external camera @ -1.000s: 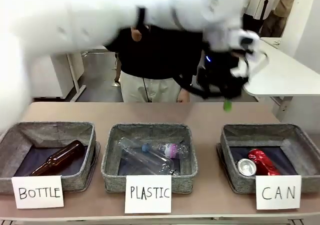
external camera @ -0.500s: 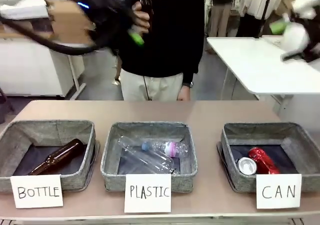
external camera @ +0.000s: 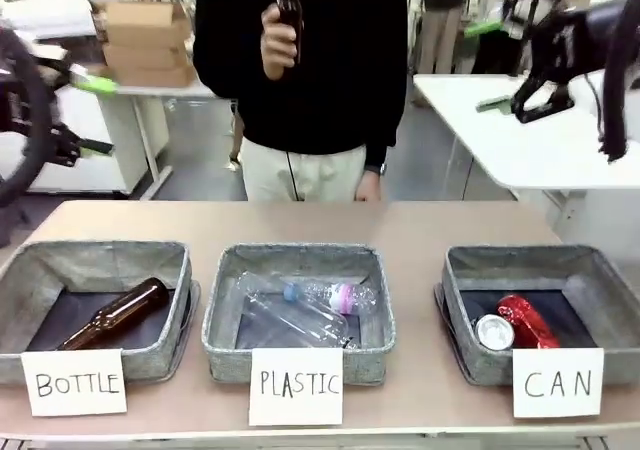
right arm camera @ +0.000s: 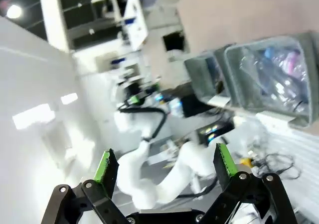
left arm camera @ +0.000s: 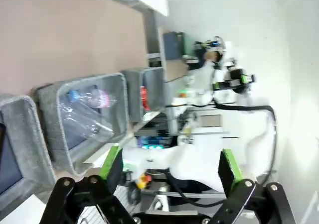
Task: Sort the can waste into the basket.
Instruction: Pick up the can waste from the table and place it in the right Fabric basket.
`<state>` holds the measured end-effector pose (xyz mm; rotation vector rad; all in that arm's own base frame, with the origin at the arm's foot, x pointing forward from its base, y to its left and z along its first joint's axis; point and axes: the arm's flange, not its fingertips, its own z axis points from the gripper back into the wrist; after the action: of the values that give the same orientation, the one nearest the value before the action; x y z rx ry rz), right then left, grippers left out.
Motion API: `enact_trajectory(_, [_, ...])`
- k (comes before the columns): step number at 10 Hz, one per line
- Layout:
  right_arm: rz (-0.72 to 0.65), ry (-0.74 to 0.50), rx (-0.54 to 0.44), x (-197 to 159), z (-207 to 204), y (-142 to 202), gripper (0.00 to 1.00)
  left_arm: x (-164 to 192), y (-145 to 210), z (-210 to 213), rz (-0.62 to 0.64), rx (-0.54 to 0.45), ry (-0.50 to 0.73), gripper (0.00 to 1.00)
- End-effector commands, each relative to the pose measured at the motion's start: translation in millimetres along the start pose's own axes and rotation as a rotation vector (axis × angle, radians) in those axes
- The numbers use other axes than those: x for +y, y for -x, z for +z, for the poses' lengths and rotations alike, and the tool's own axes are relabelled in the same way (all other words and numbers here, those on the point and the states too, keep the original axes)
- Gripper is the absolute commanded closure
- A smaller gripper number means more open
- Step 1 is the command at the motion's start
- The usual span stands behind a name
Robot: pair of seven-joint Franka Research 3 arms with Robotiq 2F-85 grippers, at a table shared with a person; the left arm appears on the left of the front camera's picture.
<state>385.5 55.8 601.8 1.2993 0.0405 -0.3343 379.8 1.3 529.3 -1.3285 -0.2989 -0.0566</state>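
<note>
The shiny red can (external camera: 527,322) and the silver-grey can (external camera: 493,333) lie side by side in the grey basket (external camera: 600,270) behind the "CAN" sign (external camera: 557,383) at the table's right. My left gripper (external camera: 92,116) hangs open and empty off the table's far left, blurred. High at the back right, my right gripper (external camera: 492,66) is open and empty too. The left wrist view shows its green-padded gripper (left arm camera: 169,164) spread wide, with the red can (left arm camera: 143,97) far off. The right wrist view shows its own gripper (right arm camera: 164,163) open in the air.
The middle basket (external camera: 225,315) signed "PLASTIC" holds clear bottles (external camera: 300,310). The left one (external camera: 20,290) signed "BOTTLE" holds a brown glass bottle (external camera: 115,315). A person stands behind the table holding a brown bottle (external camera: 288,10) at chest height. A white side table (external camera: 520,140) stands at the back right.
My left arm swung away from above the CAN basket, across the table, out to the far left. My right gripper came into view at the upper right. The cans stayed put.
</note>
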Motion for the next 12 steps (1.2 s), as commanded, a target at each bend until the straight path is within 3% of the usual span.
enact_trajectory(1, [-0.089,0.049,0.055,-21.1,6.8,-9.1,0.00,-21.8,-6.9,-10.1,-0.033,0.010,-0.097,0.00])
enact_trajectory(2, [0.000,0.000,0.000,0.0,0.0,0.0,0.00,-21.8,-6.9,-10.1,-0.033,0.010,-0.097,0.00])
enact_trajectory(12, [0.000,0.000,0.000,0.0,0.0,0.0,0.00,-21.8,-6.9,-10.1,-0.033,0.010,-0.097,0.00])
